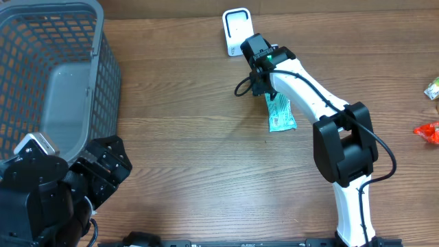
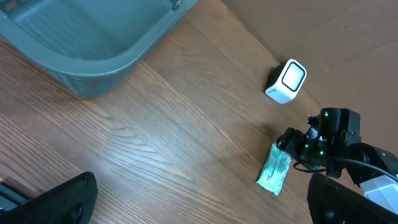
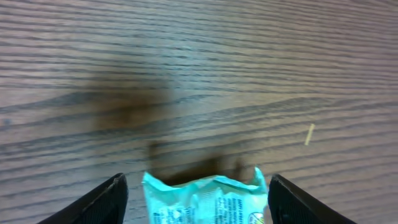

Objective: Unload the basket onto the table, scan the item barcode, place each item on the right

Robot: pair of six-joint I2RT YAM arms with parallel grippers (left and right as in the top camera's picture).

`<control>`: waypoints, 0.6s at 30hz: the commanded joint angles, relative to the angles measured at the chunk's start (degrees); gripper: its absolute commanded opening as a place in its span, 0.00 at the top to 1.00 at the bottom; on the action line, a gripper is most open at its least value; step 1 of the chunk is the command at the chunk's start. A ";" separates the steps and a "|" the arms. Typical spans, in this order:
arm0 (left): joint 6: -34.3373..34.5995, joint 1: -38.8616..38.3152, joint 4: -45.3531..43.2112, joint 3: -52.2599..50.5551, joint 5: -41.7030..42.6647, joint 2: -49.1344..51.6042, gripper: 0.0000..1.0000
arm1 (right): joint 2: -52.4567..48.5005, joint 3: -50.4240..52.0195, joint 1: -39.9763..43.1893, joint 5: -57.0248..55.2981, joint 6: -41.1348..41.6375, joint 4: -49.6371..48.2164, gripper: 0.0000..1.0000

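The item is a teal snack packet [image 1: 281, 115] lying flat on the wooden table, just below the white barcode scanner [image 1: 237, 31]. My right gripper [image 1: 269, 92] points down over the packet's upper end. In the right wrist view the packet [image 3: 205, 199] sits between the two open fingers of that gripper [image 3: 198, 200], with a gap on the left side and the right finger close to the wrapper. My left gripper [image 1: 96, 171] hangs wide open at the table's front left, holding nothing. Its wrist view shows the packet [image 2: 275, 169] and the scanner [image 2: 287, 81] far off.
A grey mesh basket [image 1: 103, 82] stands at the far left, close to the left arm. A red packet [image 1: 429, 132] and a green one [image 1: 432, 88] lie at the right edge. Bare wood spans the middle.
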State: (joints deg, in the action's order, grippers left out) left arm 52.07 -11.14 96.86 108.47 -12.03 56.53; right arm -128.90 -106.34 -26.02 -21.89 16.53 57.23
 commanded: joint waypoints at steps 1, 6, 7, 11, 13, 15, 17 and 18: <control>-0.85 0.46 -0.07 0.28 0.02 0.09 0.01 | 0.72 0.28 -0.52 -1.88 1.46 0.24 0.27; -0.85 0.46 -0.07 0.28 0.02 0.09 0.01 | -0.20 1.11 -1.64 0.72 1.42 -1.33 0.27; -0.85 0.46 -0.07 0.28 0.02 0.09 0.00 | -0.52 1.60 -1.75 0.48 1.42 -1.81 0.27; -0.85 0.46 -0.07 0.28 0.02 0.09 0.00 | -2.56 3.67 -2.03 -1.38 1.46 -3.30 0.25; -0.85 0.46 -0.07 0.28 0.02 0.09 0.00 | -3.80 3.76 -2.01 -1.88 1.46 -3.61 0.24; -0.85 0.46 -0.07 0.28 0.02 0.09 0.00 | -4.42 3.78 -1.57 -2.10 1.42 -3.65 0.24; -0.85 0.46 -0.07 0.28 0.02 0.09 0.00 | -4.61 3.78 -1.16 -2.08 1.42 -3.50 0.28; -0.85 0.46 -0.07 0.28 0.02 0.09 0.00 | -4.74 3.78 -0.87 -2.05 1.44 -3.23 0.34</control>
State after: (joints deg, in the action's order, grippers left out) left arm 52.07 -11.14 96.86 108.47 -12.03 56.53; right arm -132.11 -103.13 -28.03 -23.11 17.52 53.65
